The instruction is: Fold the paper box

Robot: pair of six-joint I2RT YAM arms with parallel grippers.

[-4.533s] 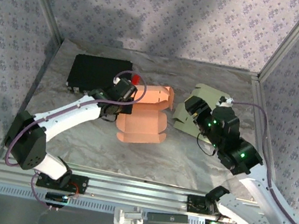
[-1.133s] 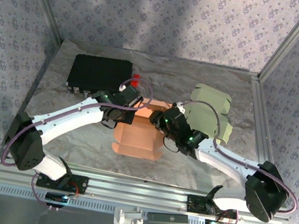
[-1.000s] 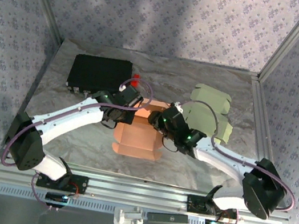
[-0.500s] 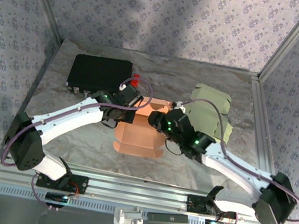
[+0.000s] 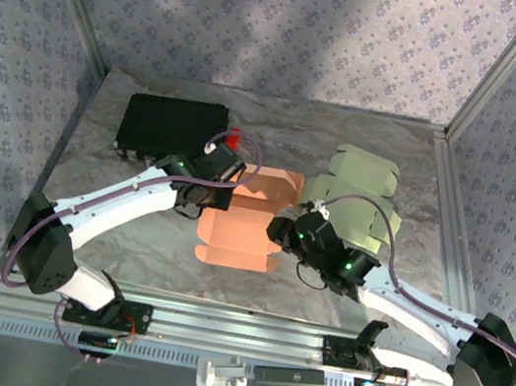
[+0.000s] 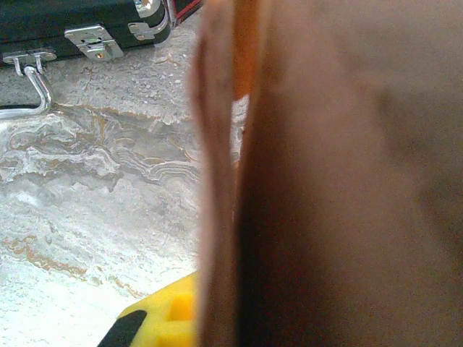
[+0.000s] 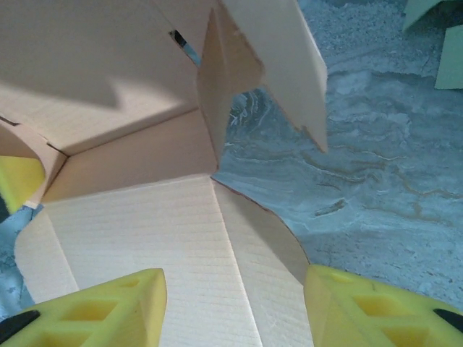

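With the left gripper (image 5: 222, 187) pinching a wall of the box (image 5: 235, 239), the spread right gripper (image 7: 231, 289) should press the flap (image 7: 271, 65) squarely inward.

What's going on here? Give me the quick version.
Two robot arms are folding an orange paper box. The left gripper is shut on the box's left wall. The right gripper is open at the box's right side, its fingers apart above panels that lie flat. A flat green box and a black case lie off to the sides.
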